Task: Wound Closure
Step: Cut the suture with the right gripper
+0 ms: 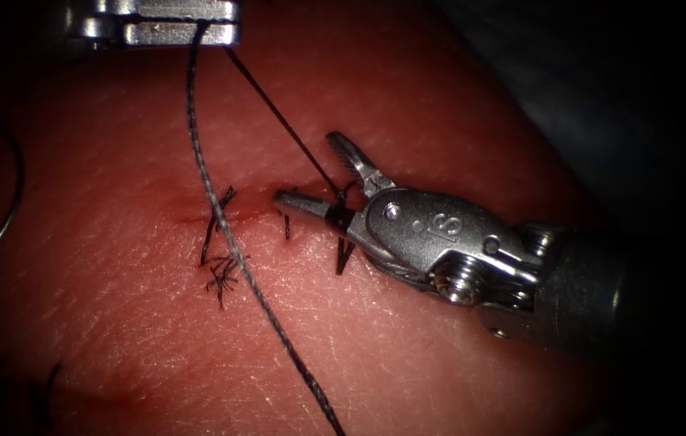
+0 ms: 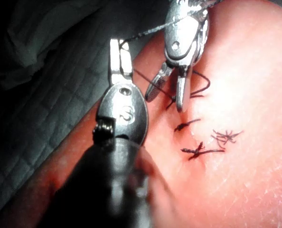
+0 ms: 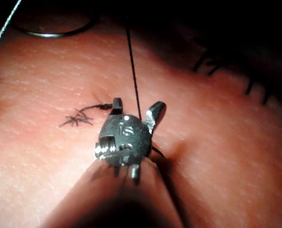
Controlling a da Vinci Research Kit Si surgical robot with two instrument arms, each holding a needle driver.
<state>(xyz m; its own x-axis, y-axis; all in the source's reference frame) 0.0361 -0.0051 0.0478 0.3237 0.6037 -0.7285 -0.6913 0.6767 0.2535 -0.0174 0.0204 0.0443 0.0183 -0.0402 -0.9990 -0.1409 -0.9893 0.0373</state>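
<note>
The left tool [image 1: 226, 22] is shut on the thread [image 1: 234, 250], high above the cut [image 1: 246, 208]. From its jaws a thick strand drops past the cut and a thin taut strand [image 1: 278, 117] slants to a knot at the cut's right end. The right tool [image 1: 311, 171] stands open at that knot, one jaw on each side of the thin strand, holding nothing. In the right wrist view this strand [image 3: 133, 71] passes between the open jaws [image 3: 137, 105]. The curved needle [image 1: 10, 190] lies free at the far left, held by neither tool. The left tool [image 2: 118, 52] also shows shut on thread.
Two finished stitches [image 1: 215, 222] cross the cut on the tissue [image 1: 407, 347], with frayed cut ends [image 1: 222, 276] just below. Another short stitch end [image 1: 345, 254] lies under the right tool. Dark cloth [image 2: 46, 95] borders the tissue.
</note>
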